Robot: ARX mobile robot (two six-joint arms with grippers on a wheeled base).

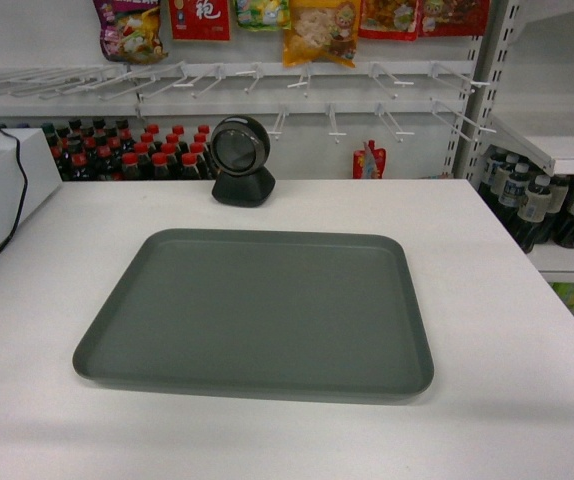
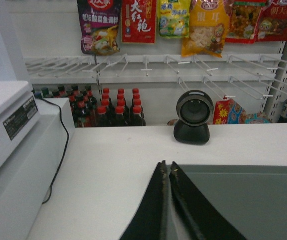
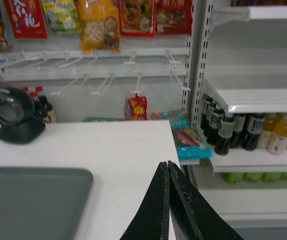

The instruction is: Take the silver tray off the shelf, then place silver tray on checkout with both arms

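The silver tray (image 1: 267,310) lies flat on the white checkout (image 1: 507,300), in front of the round black scanner (image 1: 242,160). Neither gripper shows in the head view. In the left wrist view my left gripper (image 2: 167,166) is shut and empty, its tips over the tray's (image 2: 243,200) far left corner. In the right wrist view my right gripper (image 3: 168,163) is shut and empty over bare checkout (image 3: 118,150), to the right of the tray (image 3: 28,200) and near the counter's right edge. The white shelf (image 3: 253,105) stands to the right.
A white machine (image 2: 8,130) with a black cable (image 2: 63,150) sits at the checkout's left end. Red-capped bottles (image 1: 127,155) stand behind the counter under wire hooks and hanging snack bags (image 1: 319,30). Drink bottles (image 3: 233,130) stand on the lower right-hand shelves.
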